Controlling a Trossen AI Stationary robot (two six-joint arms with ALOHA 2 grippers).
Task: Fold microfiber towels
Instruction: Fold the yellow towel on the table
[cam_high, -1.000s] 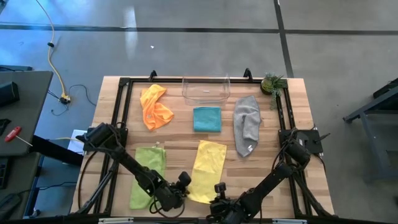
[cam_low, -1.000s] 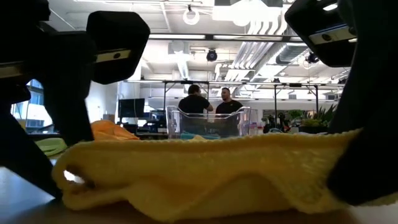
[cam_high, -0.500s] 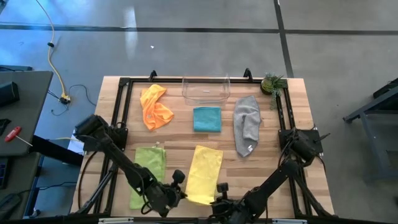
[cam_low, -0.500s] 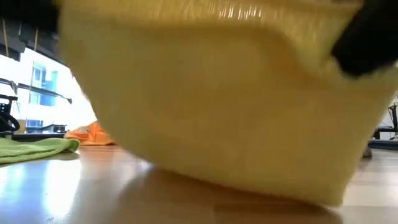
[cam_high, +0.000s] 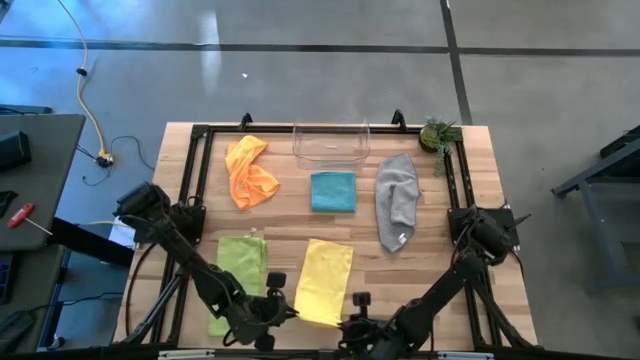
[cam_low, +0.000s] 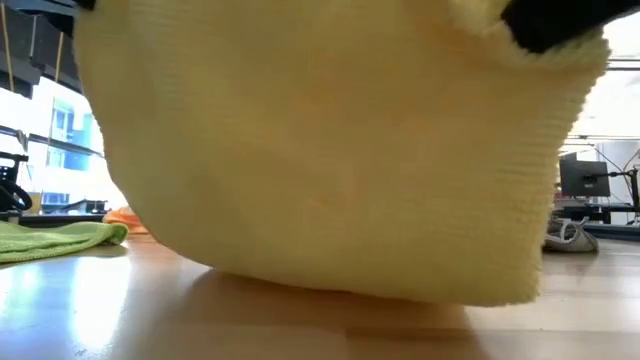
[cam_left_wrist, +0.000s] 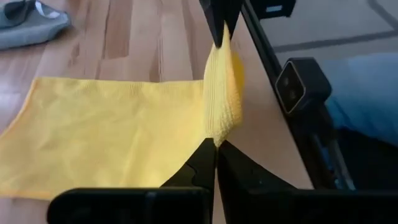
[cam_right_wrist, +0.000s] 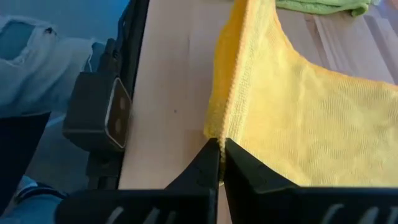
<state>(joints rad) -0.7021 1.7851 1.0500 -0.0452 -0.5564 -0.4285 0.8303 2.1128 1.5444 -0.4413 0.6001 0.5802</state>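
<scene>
Both the left jaws (cam_left_wrist: 216, 149) and right jaws (cam_right_wrist: 221, 144) have now pinched fully closed on the near corners of the soft yellow microfiber towel (cam_high: 323, 282), lifting its front edge off the wooden tabletop (cam_high: 290, 220), ready to fold.

light: bright, even | glare: floor, window | blur: close yellow towel (cam_low: 330, 150)

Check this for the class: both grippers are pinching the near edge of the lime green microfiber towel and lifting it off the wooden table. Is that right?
Not quite. Both wrist views show the left gripper and right gripper shut on the yellow microfiber towel, not the lime green microfiber towel, which lies flat beside it on the wooden table. The rest holds.
</scene>
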